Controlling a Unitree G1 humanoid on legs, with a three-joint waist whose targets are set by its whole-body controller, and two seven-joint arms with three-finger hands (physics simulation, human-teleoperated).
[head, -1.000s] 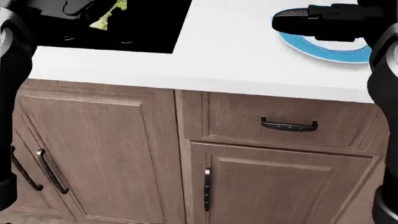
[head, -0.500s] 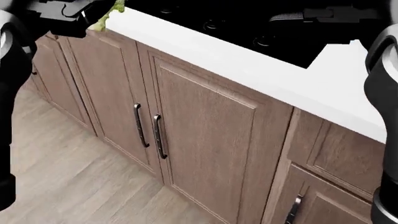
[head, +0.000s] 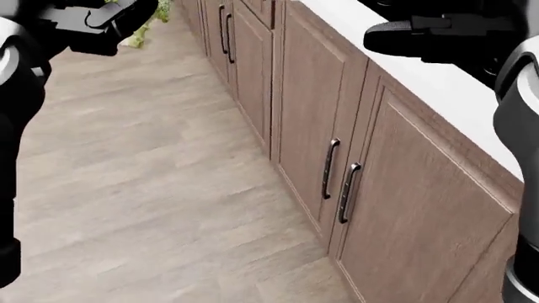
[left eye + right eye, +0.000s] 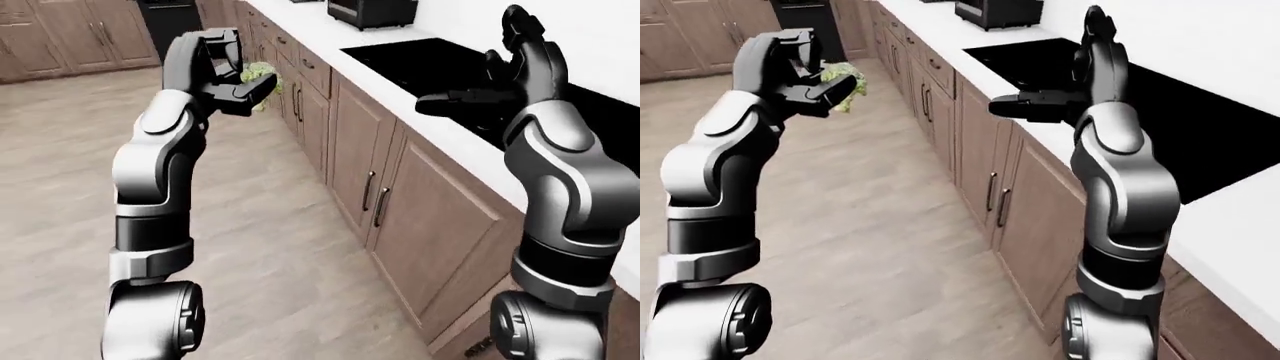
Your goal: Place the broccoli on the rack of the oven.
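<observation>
Above floor, L hand (image 4: 222, 66): fingers closed round broccoli (image 4: 259, 75)
R hand (image 4: 505, 71): fingers spread wide, over cooktop (image 4: 455, 64)
Toaster oven (image 4: 372, 11): countertop (image 4: 330, 34), top of view

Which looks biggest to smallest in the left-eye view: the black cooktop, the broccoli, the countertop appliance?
1. Black cooktop, clearly the largest, though the right robot hand hides part of it.
2. Countertop appliance, cut by the top edge and farther away, so its true size is unsure.
3. Broccoli, smallest, in the left robot hand.

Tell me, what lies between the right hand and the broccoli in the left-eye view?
Wooden cabinet doors, floor, the white countertop and the cooktop's edge show behind that stretch; nothing lies between the open right hand and the broccoli, held in the left hand.
</observation>
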